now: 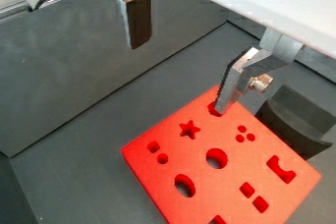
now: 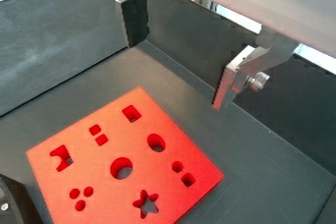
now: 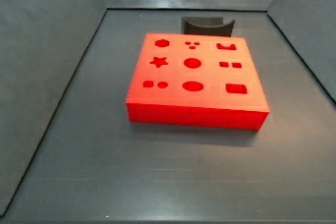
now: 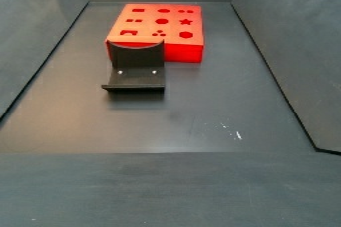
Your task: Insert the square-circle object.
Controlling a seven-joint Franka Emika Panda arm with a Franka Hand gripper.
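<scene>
- dark grey floor [image 3: 171, 169] with grey walls all round is what we see in both side views.
- we see the red block [image 3: 195, 79] with shaped holes lying flat toward one end wall, and the dark curved holder [image 4: 135, 73] touching its side.
- in both wrist views our gripper [image 1: 191, 51] hangs above the red block, silver fingers [image 1: 137, 17] spread wide with nothing between them.
- we cannot find the blue block in any view.
- neither side view shows the gripper.

Red block [image 3: 197, 90] with dark shaped holes, dark grey holder [image 4: 135, 73], silver claw [image 1: 187, 58] above.
</scene>
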